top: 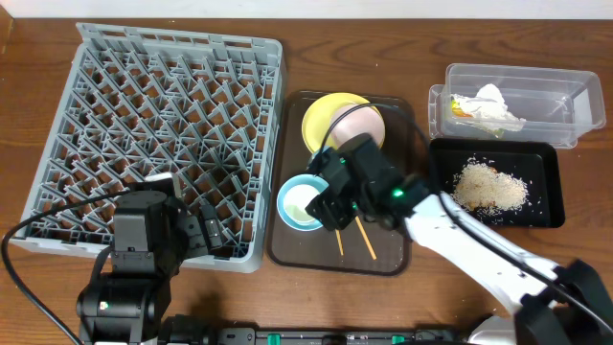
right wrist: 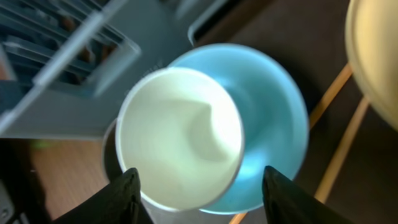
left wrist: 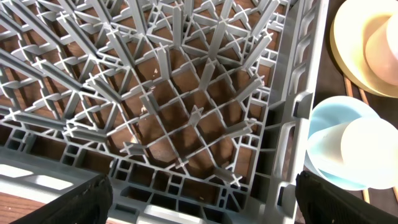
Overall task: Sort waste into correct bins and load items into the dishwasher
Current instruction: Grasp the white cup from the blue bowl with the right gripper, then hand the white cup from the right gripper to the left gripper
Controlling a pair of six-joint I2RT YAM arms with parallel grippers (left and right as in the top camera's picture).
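Observation:
The grey dish rack [top: 153,125] fills the left of the table. On the brown serving tray [top: 388,259] lie the yellow plate [top: 321,115] with the white bowl [top: 362,123] on it, the light blue bowl [top: 285,192] with the small white cup [top: 302,201] standing in it, and two chopsticks [top: 367,244]. My right gripper [top: 330,206] hovers open just above the cup [right wrist: 180,134] and blue bowl [right wrist: 273,124], its fingers [right wrist: 202,199] apart and holding nothing. My left gripper [top: 206,235] is open and empty over the rack's front right corner [left wrist: 186,112].
The clear tub [top: 575,105] at the back right holds the white napkin [top: 493,103] and the orange-and-green wrapper [top: 462,107]. The black tray [top: 541,158] in front of it holds the rice crumbs [top: 488,187]. The blue bowl [left wrist: 329,124] lies close to the rack's right wall.

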